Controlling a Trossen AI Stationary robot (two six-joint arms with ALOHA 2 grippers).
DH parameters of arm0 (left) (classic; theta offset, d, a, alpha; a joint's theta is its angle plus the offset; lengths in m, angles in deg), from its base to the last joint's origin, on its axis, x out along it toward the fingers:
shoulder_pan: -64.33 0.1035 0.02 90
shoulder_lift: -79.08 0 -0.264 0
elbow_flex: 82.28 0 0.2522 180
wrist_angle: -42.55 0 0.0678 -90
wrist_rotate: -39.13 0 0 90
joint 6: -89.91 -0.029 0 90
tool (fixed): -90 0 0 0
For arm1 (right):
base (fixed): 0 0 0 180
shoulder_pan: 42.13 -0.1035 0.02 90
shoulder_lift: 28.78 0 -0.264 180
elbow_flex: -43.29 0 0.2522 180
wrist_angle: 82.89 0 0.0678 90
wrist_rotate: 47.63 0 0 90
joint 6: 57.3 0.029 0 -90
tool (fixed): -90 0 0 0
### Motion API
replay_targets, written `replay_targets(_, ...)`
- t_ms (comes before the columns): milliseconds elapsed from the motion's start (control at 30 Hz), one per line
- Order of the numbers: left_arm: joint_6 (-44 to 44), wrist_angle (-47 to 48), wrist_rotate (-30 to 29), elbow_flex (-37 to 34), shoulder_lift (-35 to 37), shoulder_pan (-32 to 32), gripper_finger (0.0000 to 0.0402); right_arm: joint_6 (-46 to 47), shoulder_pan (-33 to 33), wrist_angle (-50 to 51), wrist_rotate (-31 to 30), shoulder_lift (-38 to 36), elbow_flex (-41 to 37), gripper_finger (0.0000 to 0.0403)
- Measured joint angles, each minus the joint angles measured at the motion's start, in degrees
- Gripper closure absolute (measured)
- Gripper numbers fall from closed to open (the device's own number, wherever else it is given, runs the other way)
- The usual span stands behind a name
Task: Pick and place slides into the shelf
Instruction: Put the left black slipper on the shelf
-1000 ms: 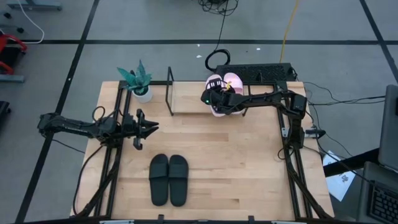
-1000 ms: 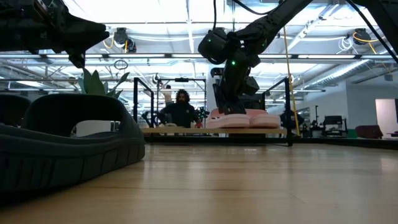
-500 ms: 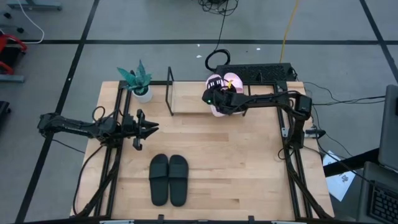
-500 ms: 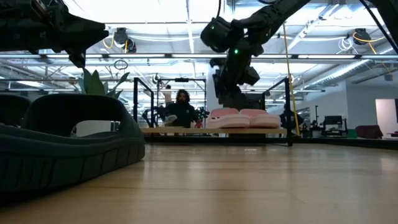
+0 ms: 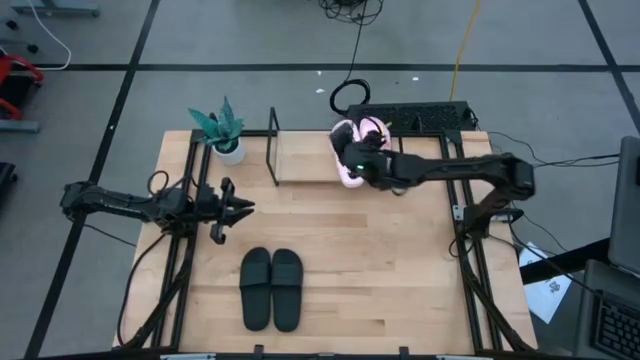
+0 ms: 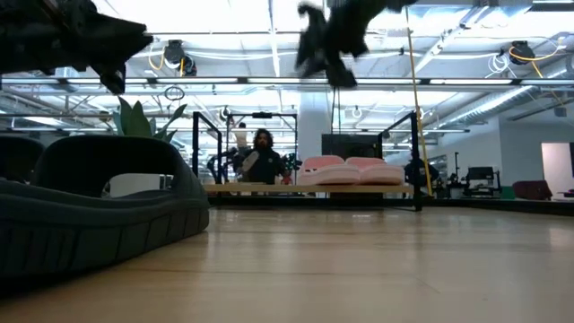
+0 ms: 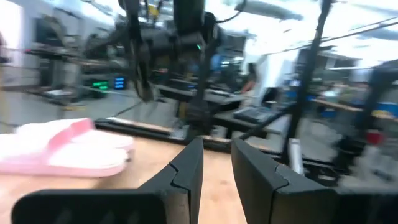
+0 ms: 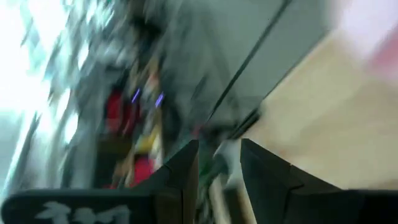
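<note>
Two pale pink slides (image 5: 358, 138) lie side by side, soles down, on the right end of the shelf (image 5: 305, 160), also seen in the low view (image 6: 350, 170). My right gripper (image 5: 350, 158) hangs open and empty well above them (image 6: 323, 63). The black pair (image 5: 271, 288) sits soles down on the near part of the table and fills the low view's left foreground (image 6: 90, 206). My left gripper (image 5: 243, 207) waits open above the table's left side, pointing right. Its wrist view shows a pink slide (image 7: 62, 146) and the right arm (image 7: 186, 37).
A potted plant (image 5: 222, 132) stands at the table's far left corner beside the shelf's black wire frame (image 5: 273, 145). Bare board (image 5: 400, 260) lies between the black pair and the shelf. A person (image 6: 260, 157) sits in the room beyond the table.
My right gripper has risen from the pink slides on the shelf to high above them, drifting slightly to the left as its arm swung out. The pink slides stay where they lay on the shelf.
</note>
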Motion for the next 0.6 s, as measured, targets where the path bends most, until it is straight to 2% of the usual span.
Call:
replay_targets(100,2.96,-1.05,5.93,0.03,0.0,0.0,0.0314,-14.71,-3.31,-5.99,4.52,-4.51,0.0,0.0293)
replay_targets(200,5.24,-0.51,8.92,1.15,-0.02,-0.06,0.0314,-30.08,-7.45,-12.23,6.96,-8.46,0.0,0.0293)
replay_targets(400,9.24,-0.3,9.85,7.11,-1.7,-2.71,0.0314,-54.39,-15.66,-20.87,8.31,-14.83,0.0,0.0293)
replay_targets(600,18.07,-1.12,5.39,14.52,-6.38,-8.48,0.0314,-67.89,-21.41,-21.93,15.53,-20.07,0.0,0.0293)
